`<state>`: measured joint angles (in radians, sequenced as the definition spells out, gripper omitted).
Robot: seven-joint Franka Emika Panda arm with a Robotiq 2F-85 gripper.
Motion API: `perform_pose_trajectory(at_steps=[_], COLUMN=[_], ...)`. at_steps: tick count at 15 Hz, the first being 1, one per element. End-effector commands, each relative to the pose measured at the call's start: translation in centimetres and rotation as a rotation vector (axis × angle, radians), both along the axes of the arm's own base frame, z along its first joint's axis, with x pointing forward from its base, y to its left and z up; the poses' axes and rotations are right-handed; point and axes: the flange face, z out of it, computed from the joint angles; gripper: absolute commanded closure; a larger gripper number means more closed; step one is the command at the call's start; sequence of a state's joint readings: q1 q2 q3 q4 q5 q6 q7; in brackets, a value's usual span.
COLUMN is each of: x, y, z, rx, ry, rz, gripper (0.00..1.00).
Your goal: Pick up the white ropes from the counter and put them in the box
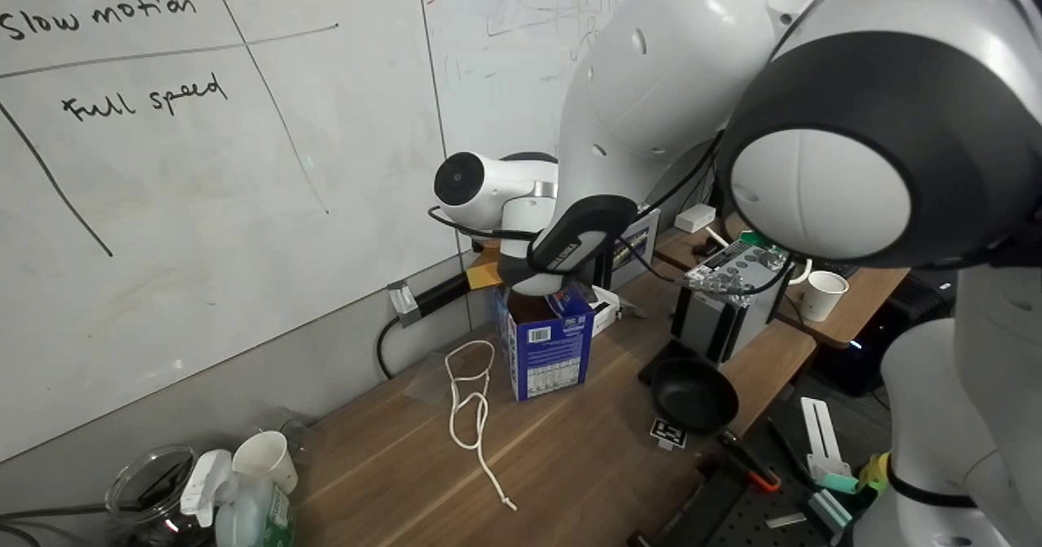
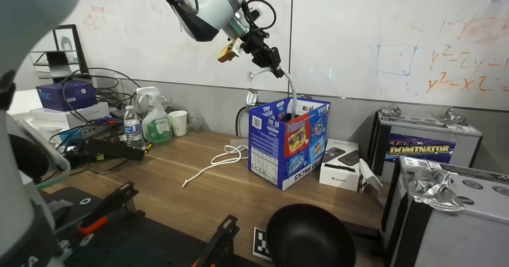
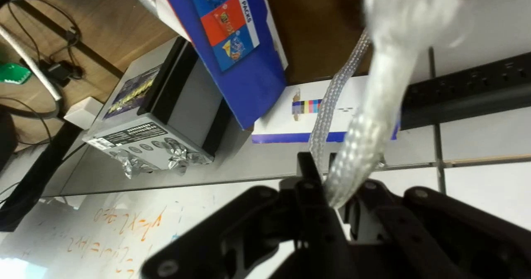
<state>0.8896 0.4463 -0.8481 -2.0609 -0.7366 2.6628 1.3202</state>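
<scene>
My gripper point(image 2: 279, 73) is shut on a white rope point(image 2: 293, 87) above the box point(image 2: 264, 138). One short end of this rope sticks out sideways from the jaws; the longer part hangs down through the box's open top. In the wrist view the held rope point(image 3: 365, 142) loops between the fingertips, close to the camera, and its thinner length runs toward the blue box point(image 3: 249, 79). A second white rope point(image 1: 480, 409) lies in loose loops on the brown counter point(image 1: 383, 482), beside the box. The arm hides the gripper in an exterior view. The box's inside bottom is hidden.
A black pan point(image 2: 310, 235) sits in front of the box. Near the box stand a small white carton point(image 2: 340, 163) and grey batteries point(image 2: 449, 219). A spray bottle point(image 2: 157, 120) and paper cup point(image 2: 179, 122) stand farther along the counter. The whiteboard point(image 2: 358, 40) rises behind.
</scene>
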Motion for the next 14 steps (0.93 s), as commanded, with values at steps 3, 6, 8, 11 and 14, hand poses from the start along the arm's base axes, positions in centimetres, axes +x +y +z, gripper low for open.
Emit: perform_pose_trajectory(at_steps=[3, 6, 8, 11, 14], x=[-2.0, -2.7, -2.9, -2.8, -2.4], y=[-2.7, -3.2, -3.0, -2.9, -2.8], z=[-3.0, -5.1, -6.3, -7.6, -8.6], rx=[-0.032, -0.022, -0.013, 0.007, 0.025], ry=[0.051, 0.082, 0.100, 0.125, 0.147], rz=[-0.019, -0.019, -0.016, -0.016, -0.022], gripper=[0.85, 0.85, 0.85, 0.85, 0.85])
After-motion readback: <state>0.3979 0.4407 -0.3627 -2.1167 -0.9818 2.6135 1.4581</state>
